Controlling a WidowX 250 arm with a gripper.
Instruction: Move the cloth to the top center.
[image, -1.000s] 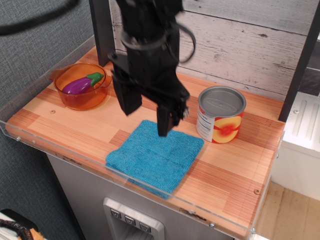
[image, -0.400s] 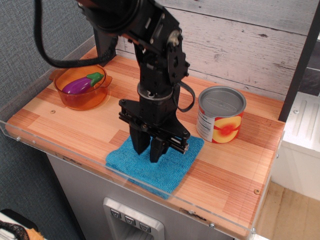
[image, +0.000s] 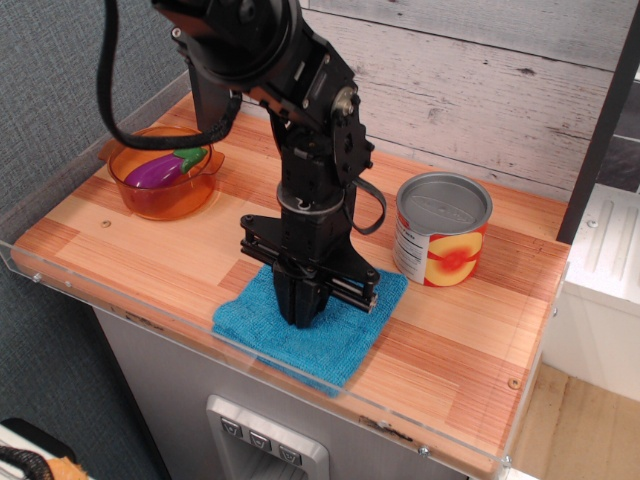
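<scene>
Since the earlier frame the tool (image: 303, 316) has been lowered and its fingers drawn together, clenched on the cloth (image: 330, 335) at its middle. The cloth is spread on the counter (image: 150, 260) at the front edge, near the can (image: 442, 228).

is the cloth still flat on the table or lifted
Flat. The cloth lies spread on the table, no edge raised; the gripper presses into its middle.

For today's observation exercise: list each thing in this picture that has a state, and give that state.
gripper: lowered onto the cloth, fingers together
cloth: folded, flat at the front edge of the table
tin can: upright, lid on
orange bowl: upright, holding a toy eggplant
</scene>
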